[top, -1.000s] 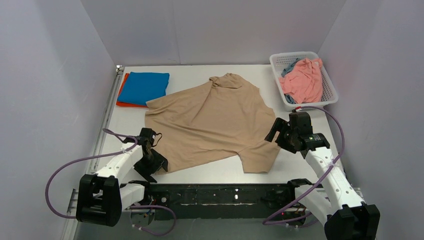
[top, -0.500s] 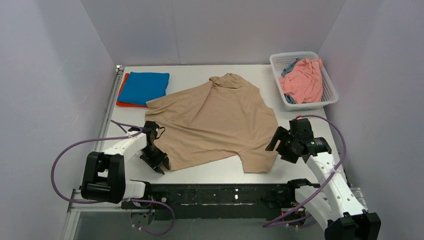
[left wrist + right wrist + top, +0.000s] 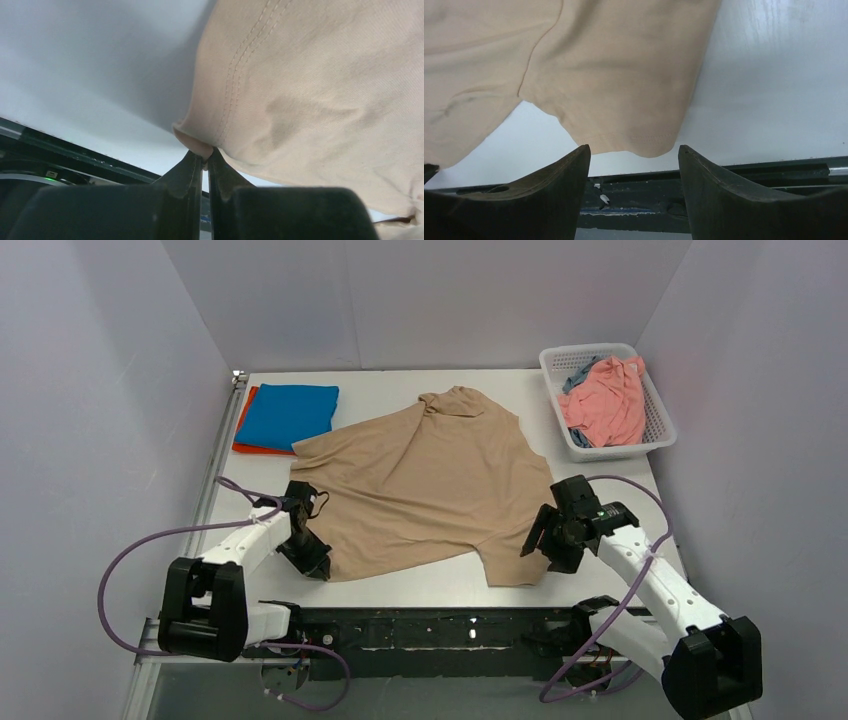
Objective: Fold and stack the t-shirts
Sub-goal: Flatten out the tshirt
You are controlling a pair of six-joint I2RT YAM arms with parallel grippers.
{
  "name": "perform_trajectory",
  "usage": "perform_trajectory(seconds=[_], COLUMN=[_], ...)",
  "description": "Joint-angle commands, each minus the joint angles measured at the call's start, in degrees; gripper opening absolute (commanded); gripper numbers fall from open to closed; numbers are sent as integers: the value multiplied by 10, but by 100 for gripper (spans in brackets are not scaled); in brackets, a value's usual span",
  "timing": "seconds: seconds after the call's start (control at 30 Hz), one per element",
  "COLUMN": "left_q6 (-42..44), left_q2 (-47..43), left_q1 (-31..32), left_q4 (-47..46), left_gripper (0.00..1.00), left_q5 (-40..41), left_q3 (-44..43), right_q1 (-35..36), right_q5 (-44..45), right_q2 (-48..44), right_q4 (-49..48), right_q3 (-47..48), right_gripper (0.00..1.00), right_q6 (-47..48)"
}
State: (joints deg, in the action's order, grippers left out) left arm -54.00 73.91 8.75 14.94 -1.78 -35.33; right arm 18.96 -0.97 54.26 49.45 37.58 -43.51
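Note:
A beige-tan t-shirt (image 3: 425,480) lies spread out on the white table. My left gripper (image 3: 318,562) is shut on its near left hem corner (image 3: 197,142), the cloth pinched between the fingertips. My right gripper (image 3: 540,545) stands open just over the shirt's near right sleeve (image 3: 624,90), the sleeve hem in front of the open fingers, not between them. A folded bright blue t-shirt (image 3: 287,413) lies on a folded orange-red t-shirt (image 3: 243,420) at the far left. A salmon pink t-shirt (image 3: 605,400) and a grey-blue one (image 3: 578,373) fill the basket.
The white mesh basket (image 3: 657,435) stands at the far right corner of the table. A black rail (image 3: 440,625) runs along the near table edge between the arm bases. Grey walls close in the left, back and right sides.
My left gripper has moved onto the shirt's near left corner and shut on it. My right gripper has swung left and down to the near right sleeve, its jaws narrowing a little.

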Motion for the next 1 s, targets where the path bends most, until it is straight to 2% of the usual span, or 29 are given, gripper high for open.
perform_trajectory(seconds=[0.0,0.13,0.37,0.73,0.9,0.97], left_q6=[10,13,11,7,18,24], left_q2=[-35,-48,-50,-62,-77,-89], left_q1=[-1,-1,-1,-1,-1,-1], left_q4=[66,81,91,96,111,120], left_gripper=[0,0,0,0,0,0], left_q5=[53,63,63,61,72,78], left_q3=[19,16,7,6,-7,-17], right_q1=[20,21,22,38,38,38], right_q5=[64,63,34,24,23,42], right_q2=[17,27,107,171,198,187], right_q4=[37,26,-48,-77,-105,-98], right_q3=[-12,-31,-53,-21,-18,-8], right_gripper=[71,65,57,44,25,8], right_q6=[-100,-133,-134,-142,-125,-114])
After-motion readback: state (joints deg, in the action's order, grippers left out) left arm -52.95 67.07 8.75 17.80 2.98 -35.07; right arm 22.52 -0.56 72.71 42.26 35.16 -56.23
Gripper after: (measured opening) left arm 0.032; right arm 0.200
